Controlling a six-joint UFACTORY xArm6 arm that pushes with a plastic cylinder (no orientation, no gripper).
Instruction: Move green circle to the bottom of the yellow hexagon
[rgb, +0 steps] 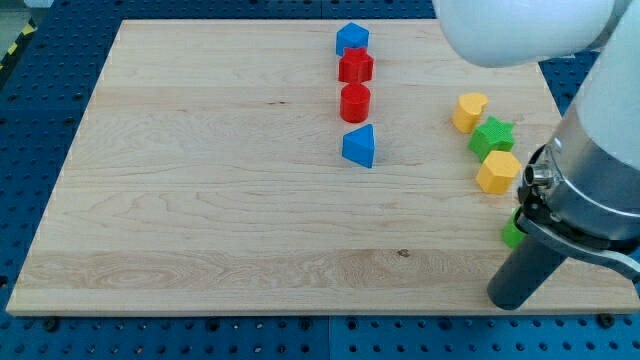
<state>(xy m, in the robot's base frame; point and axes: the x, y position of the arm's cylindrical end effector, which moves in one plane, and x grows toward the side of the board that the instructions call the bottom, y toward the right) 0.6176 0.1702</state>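
Observation:
The yellow hexagon (497, 172) lies near the board's right edge. Just below it, a small part of the green circle (512, 235) shows; the arm's body and the dark rod hide the rest. My tip (512, 300) rests on the board near the bottom right corner, below the green circle and further below the yellow hexagon. I cannot tell whether the rod touches the green circle.
A green star (492, 135) and a yellow heart (468, 111) sit above the hexagon. A column at top centre holds a blue pentagon (352, 39), red star (355, 66), red cylinder (355, 102) and blue triangle (359, 146). The board's edge (300, 312) runs along the bottom.

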